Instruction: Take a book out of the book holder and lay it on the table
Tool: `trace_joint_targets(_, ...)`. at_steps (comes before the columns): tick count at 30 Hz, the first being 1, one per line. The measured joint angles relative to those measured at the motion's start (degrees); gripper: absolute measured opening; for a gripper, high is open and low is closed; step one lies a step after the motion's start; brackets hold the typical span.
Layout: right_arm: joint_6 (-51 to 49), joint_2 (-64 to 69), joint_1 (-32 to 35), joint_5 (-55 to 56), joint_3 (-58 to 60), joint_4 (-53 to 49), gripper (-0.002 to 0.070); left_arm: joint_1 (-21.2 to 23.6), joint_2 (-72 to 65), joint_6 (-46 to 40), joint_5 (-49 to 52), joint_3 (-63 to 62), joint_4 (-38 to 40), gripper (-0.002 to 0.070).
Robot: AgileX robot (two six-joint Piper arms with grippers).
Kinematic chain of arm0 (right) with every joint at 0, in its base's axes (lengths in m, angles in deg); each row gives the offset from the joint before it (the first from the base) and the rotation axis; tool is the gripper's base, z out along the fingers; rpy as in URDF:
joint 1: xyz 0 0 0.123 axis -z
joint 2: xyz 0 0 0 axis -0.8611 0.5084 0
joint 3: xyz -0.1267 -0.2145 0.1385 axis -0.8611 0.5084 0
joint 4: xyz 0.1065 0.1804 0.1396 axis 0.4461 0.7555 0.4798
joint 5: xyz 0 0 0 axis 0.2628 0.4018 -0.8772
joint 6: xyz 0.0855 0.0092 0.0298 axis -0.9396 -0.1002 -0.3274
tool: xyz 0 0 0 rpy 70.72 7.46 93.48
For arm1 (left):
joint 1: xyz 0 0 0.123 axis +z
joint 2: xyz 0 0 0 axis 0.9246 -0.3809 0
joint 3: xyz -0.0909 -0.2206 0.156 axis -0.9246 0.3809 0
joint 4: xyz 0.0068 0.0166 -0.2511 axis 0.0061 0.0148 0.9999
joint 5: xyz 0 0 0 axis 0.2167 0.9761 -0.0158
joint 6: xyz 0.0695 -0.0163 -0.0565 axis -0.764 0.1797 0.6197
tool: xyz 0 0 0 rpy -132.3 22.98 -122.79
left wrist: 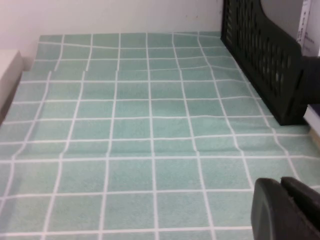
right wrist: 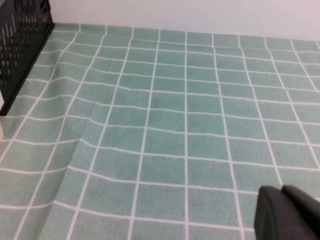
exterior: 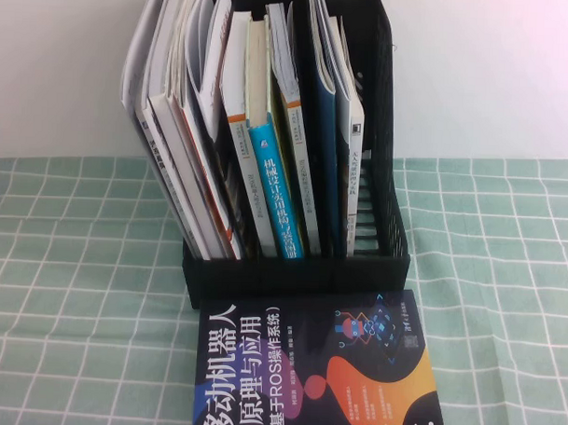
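The black book holder (exterior: 385, 132) stands upright at the middle of the green-grid table (exterior: 67, 289), packed with several upright books. A thin white-spined book (exterior: 353, 173) with black Chinese lettering stands in its right part; its cover is hidden. Neither gripper shows in the high view. My left gripper (left wrist: 281, 182) is shut and empty, well above bare cloth (left wrist: 150, 125), with the holder's slotted side (left wrist: 265, 55) some way ahead of it. My right gripper (right wrist: 281, 190) is shut and empty over bare cloth (right wrist: 200, 125), with the holder's corner (right wrist: 22, 35) far off.
A dark navy book (exterior: 325, 372) with orange and purple shapes lies flat on the table just in front of the holder. A bright blue-spined book (exterior: 275, 189) stands in the holder's middle. A pale object (left wrist: 7, 70) sits at the cloth's edge. The cloth is wrinkled (right wrist: 85, 125) near the holder.
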Motion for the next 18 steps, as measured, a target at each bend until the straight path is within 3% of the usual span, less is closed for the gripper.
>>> trace_joint_targets(18, 0.0, 0.0, 0.0, 0.0, 0.0, 0.0, -0.0002, 0.0, 0.0, -0.77, 0.0, 0.0, -0.97, -0.0002)
